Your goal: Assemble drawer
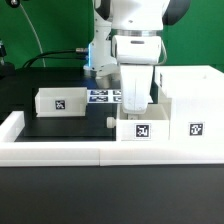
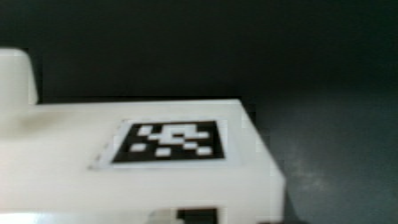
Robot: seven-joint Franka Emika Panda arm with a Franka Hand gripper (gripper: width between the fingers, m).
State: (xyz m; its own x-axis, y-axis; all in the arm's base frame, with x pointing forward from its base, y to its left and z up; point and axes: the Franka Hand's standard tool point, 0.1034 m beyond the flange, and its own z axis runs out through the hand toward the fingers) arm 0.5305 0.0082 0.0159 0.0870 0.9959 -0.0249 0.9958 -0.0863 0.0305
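Your gripper hangs low over the near tray, beside the housing.

In the exterior view the gripper [image 1: 135, 102] sits right at the top of the near tray [image 1: 142, 130] – touching or just above, you cannot tell. That tray stands against the tall housing [image 1: 190, 100] on the view's right, both by the low white wall [image 1: 55, 150]. The second tray [image 1: 60, 101] lies well apart on the view's left, the marker board [image 1: 105, 96] between them. How wide the jaws stand cannot be told. The wrist view shows a blurred white tagged face [image 2: 173, 142].
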